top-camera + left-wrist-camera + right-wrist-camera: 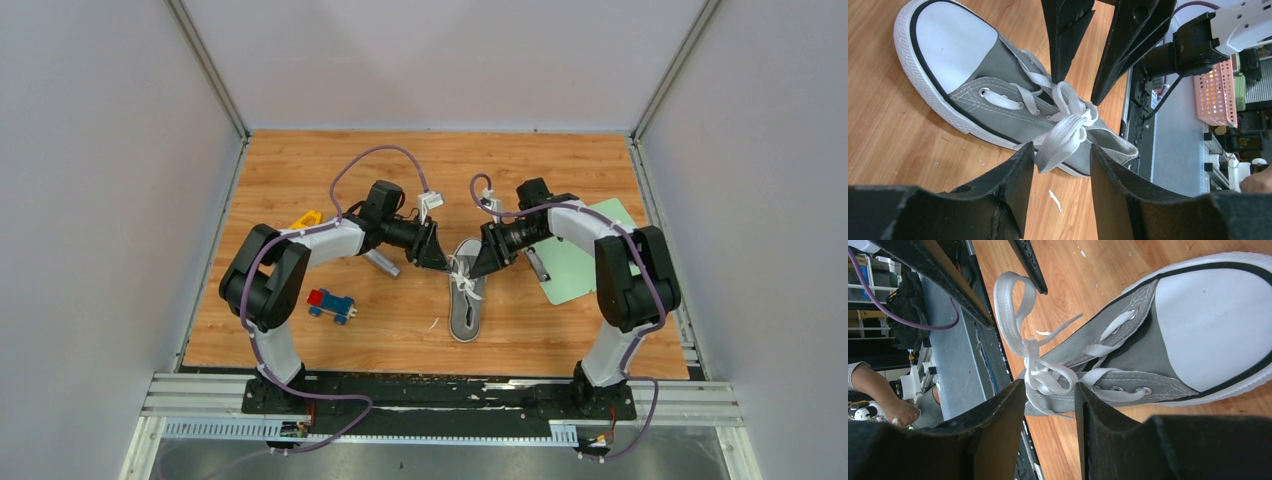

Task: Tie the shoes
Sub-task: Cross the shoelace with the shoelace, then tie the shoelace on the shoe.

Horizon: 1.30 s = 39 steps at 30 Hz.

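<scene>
The grey sneaker [466,305] is being shown lying on its sole on the wooden table [300,160], directly between and below the two grippers. Its laced middle is being straddled from both sides. Its white toe cap [955,42] is lying on the far side of the fingers, and its heel opening is lying on the near side, toward the arm bases.

The left gripper [1060,150] is being held partly open above the shoe's left flank. Its fingers [1013,185] are standing moderately apart, with nothing being pinched between them. A flat loop of the white laces [1063,125] is standing up from the shoe into the gap between them, without being clamped.

The right gripper [1049,385] is being held facing it from the other flank, its fingers [1003,430] likewise spread to a middling width and closed on nothing. The knotted crossing of the laces is lying just in front of that gap. The same flat loop is standing up beyond it, reaching toward the left gripper's tips without being gripped. The two pairs of fingertips are near each other above the tongue, but apart.

Outside the left fingers, a blue and red toy car [330,304] is resting on the table. Outside the right fingers, a pale green mat [575,262] is lying flat.
</scene>
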Motion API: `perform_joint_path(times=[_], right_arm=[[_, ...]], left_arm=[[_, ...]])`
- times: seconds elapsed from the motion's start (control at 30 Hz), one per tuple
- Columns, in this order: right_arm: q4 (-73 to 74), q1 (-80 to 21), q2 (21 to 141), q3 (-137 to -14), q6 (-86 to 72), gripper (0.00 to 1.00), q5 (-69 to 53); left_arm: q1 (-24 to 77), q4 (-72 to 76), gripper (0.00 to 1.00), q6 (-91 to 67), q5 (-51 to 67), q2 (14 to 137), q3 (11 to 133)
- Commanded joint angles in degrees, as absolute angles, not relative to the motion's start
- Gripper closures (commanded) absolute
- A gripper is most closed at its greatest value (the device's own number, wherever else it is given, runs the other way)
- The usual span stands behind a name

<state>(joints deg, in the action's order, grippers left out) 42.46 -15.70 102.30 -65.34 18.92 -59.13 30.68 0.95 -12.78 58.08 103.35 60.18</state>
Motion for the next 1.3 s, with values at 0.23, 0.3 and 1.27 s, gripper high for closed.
perform_joint_path(times=[0.23,0.3,1.27], right_arm=[[43.35,-16.94,104.80,-67.94,19.75,0.67,-60.93],[43.36,-16.88,104.82,-67.77,19.85,0.68,-60.53],[41.22,-19.87,86.89,-59.10,21.94,1.00,-38.19]], left_arm=[[30.52,2.54,0.55,-12.88,59.26,103.41,60.22],[30.50,2.24,0.56,-12.73,58.97,103.55,60.47],[29.74,-9.75,1.00,-9.32,49.53,103.40,61.89]])
